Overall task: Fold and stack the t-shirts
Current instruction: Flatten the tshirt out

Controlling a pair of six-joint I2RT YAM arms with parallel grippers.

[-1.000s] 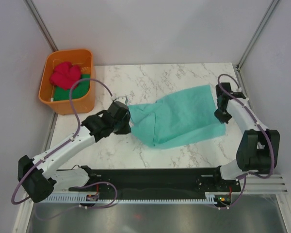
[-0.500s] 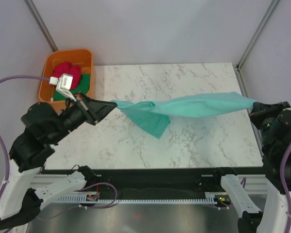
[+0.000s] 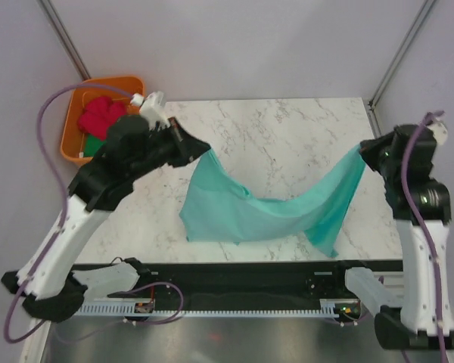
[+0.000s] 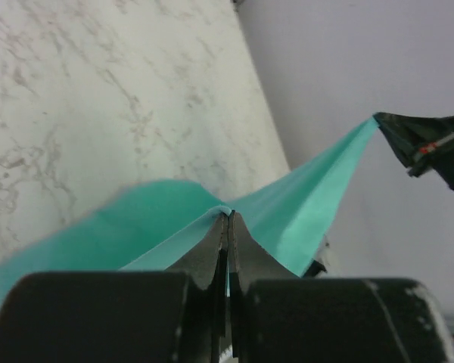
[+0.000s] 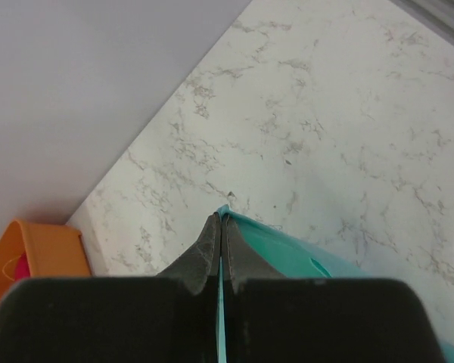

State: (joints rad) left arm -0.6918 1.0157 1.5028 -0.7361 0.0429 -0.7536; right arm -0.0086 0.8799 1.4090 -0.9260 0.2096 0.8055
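A teal t-shirt (image 3: pixel 265 215) hangs in the air between my two grippers, sagging in the middle over the front half of the marble table (image 3: pixel 287 128). My left gripper (image 3: pixel 203 148) is shut on the shirt's left upper corner; its closed tips (image 4: pixel 228 215) pinch teal cloth (image 4: pixel 303 212). On the right upper corner my right gripper (image 3: pixel 363 150) is shut too, tips (image 5: pixel 221 215) closed with the cloth (image 5: pixel 287 253) trailing away below them. A pinkish-red t-shirt (image 3: pixel 100 115) and a dark green t-shirt (image 3: pixel 95 145) lie bunched in the tub.
An orange plastic tub (image 3: pixel 74 121) stands at the table's back left corner, also seen in the right wrist view (image 5: pixel 38 249). Grey walls and metal posts close in the back and sides. A black rail (image 3: pixel 250 276) runs along the front edge.
Both arms have lifted the teal t-shirt off the table. Half a second ago it was stretched taut; now the grippers stand closer together and the cloth sags.
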